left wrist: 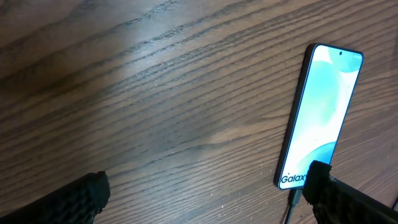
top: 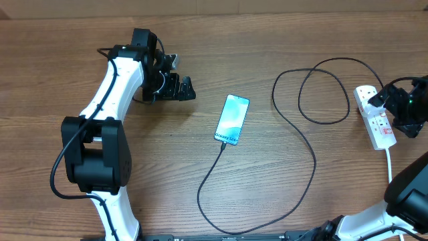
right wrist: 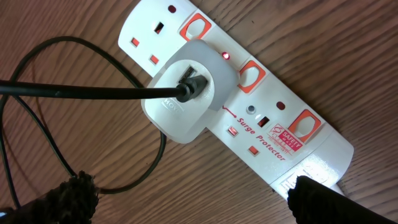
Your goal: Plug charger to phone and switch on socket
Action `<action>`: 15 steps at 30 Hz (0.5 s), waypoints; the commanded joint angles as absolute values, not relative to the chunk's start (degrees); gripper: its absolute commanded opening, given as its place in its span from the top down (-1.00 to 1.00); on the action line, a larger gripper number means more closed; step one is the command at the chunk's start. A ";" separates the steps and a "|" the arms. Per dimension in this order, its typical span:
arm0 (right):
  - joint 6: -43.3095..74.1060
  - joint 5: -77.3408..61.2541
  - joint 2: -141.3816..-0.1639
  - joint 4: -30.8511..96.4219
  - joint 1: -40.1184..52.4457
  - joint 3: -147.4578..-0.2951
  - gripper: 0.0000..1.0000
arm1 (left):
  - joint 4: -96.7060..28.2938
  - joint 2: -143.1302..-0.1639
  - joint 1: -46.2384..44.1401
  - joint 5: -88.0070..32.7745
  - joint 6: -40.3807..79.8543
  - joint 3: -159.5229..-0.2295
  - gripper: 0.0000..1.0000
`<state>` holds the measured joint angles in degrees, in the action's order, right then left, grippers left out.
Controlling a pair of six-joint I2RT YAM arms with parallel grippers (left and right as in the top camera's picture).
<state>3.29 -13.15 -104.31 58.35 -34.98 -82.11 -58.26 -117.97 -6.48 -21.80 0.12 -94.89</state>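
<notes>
The brown wooden surface (top: 200, 40) carries everything. The left arm (top: 110, 87) reaches over its far left part, and the right arm (top: 408, 194) comes in from the near right corner.

The socket (top: 374, 117), a white strip with red-marked switches, lies near the right edge. The phone (top: 232, 119) lies flat near the middle, well apart from the socket, with its light-blue screen lit.

The charger (right wrist: 93, 92) runs as a thin black cable from a white adapter (right wrist: 186, 93) seated in the socket's middle outlet. It loops beside the socket and curves round to the phone's near end. It seems plugged in there, though a finger hides part of the joint.

The left fingers (left wrist: 84, 196) are spread wide over bare wood just left of the phone, pinching nothing. The right fingers (right wrist: 68, 199) are spread wide above the socket, also holding nothing. A small red lamp (right wrist: 225, 56) glows beside the adapter.
</notes>
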 commanded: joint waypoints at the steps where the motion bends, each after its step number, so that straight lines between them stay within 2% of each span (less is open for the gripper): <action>1: 2.92 -13.58 -103.83 58.17 -34.87 -81.80 -1.00 | -58.22 -116.33 -6.39 -21.61 0.84 -95.50 -0.99; 15: 2.92 -13.58 -103.83 58.17 -34.87 -81.80 -1.00 | -58.22 -116.33 -6.39 -21.61 0.84 -95.50 -0.99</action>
